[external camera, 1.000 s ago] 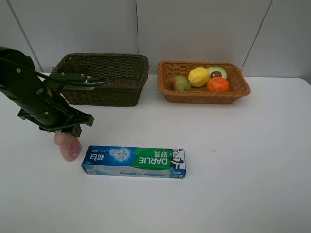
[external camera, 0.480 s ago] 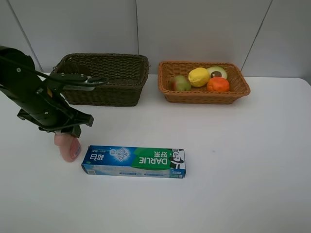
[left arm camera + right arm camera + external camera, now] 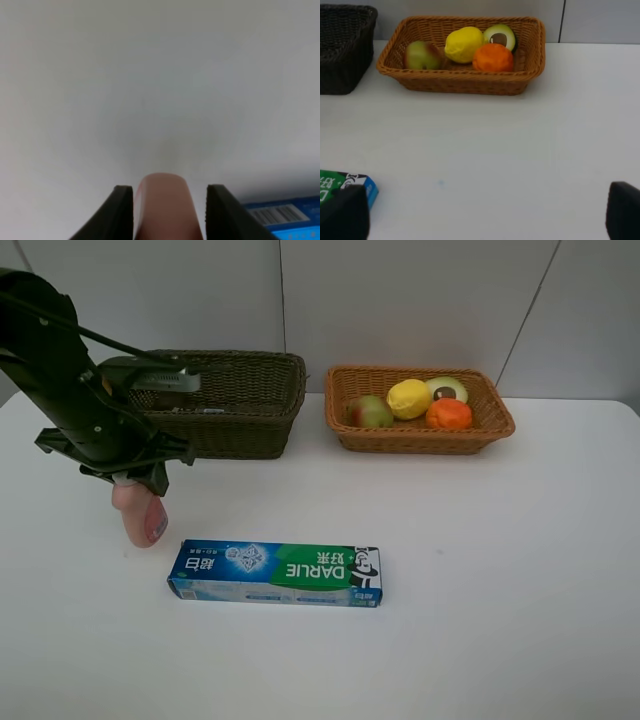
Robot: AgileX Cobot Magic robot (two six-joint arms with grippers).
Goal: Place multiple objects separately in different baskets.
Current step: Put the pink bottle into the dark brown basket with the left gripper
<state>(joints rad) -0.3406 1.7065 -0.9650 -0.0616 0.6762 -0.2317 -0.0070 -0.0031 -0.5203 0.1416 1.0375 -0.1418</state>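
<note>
The pink bottle (image 3: 142, 521) hangs just above the white tabletop (image 3: 480, 570), near its left side, clamped at its upper end by the left tool (image 3: 128, 480). In the left wrist view the two dark fingers (image 3: 120, 212) press against either side of the pink bottle (image 3: 165, 205), with bare tabletop beyond. The left arm (image 3: 65, 380) slants down to it from the upper left.

Just beside the bottle, toward the middle of the tabletop, the blue-green DARLIE toothpaste box (image 3: 276, 574) lies flat, its long side running left to right; the two are close but apart.

Behind the arm stands the dark brown-green basket (image 3: 250, 415), at the back of the tabletop by the wall; its contents cannot be made out. To its right, close beside it, sits the light orange-tan basket (image 3: 420, 438), shallower, holding four fruits: the green-red apple (image 3: 369, 411) at the left, the yellow lemon (image 3: 409, 399) next to it, the halved avocado (image 3: 448, 389) at the back with its cut face up, and the orange (image 3: 449, 414) in front of the avocado.

The right tool (image 3: 480, 220) shows only in the right wrist view, its dark fingers (image 3: 342, 215) spread wide apart at the picture's two lower corners, holding nothing, above bare tabletop.
</note>
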